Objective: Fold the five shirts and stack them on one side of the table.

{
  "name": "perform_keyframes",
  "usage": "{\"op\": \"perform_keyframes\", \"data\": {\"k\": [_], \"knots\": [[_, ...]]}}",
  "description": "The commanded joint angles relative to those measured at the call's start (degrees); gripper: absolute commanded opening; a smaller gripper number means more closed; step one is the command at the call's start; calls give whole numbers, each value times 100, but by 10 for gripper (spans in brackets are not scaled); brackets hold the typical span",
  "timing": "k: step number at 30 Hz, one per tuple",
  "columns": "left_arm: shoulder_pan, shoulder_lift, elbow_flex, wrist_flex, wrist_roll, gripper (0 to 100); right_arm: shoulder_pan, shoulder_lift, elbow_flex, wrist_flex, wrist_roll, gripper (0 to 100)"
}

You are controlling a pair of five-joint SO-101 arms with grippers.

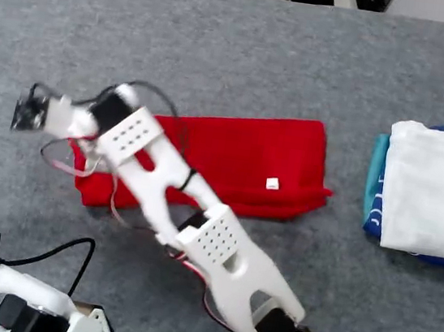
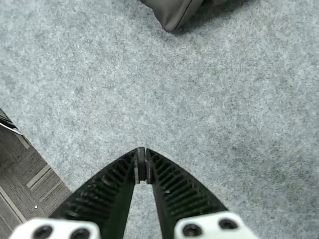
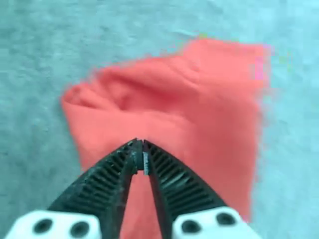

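A red shirt [image 1: 239, 162] lies folded into a long strip in the middle of the grey table cover [image 1: 245, 54]. My right arm [image 1: 190, 219] stretches from the front edge to the strip's left end. In the right wrist view my right gripper [image 3: 140, 158] hangs shut just over the red shirt [image 3: 199, 109], near one rumpled corner, and I see no cloth pinched between the tips. My left arm [image 1: 16, 303] sits tucked at the front left. Its gripper [image 2: 141, 172] is shut over bare grey cover with nothing in it.
At the right edge stands a stack with a white shirt [image 1: 436, 190] on top of blue and teal ones [image 1: 375, 194]. A dark object [image 2: 182, 12] lies farther off on the cover in the left wrist view. Wood-look floor [image 2: 25, 179] shows past the table's edge.
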Motion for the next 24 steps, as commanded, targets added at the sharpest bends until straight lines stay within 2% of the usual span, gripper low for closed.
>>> {"op": "perform_keyframes", "data": {"k": [1, 11, 17, 24], "knots": [[-35, -66, -79, -105, -35, 19, 347, -75, -611, 273, -62, 2], [-18, -110, -88, -114, -44, 19, 1051, -505, 831, 273, -70, 2], [18, -66, -88, -114, -44, 19, 1446, -1473, 2510, 273, -273, 2], [176, -57, -79, -105, -18, 19, 1455, -2000, 4321, -18, -264, 2]]}}
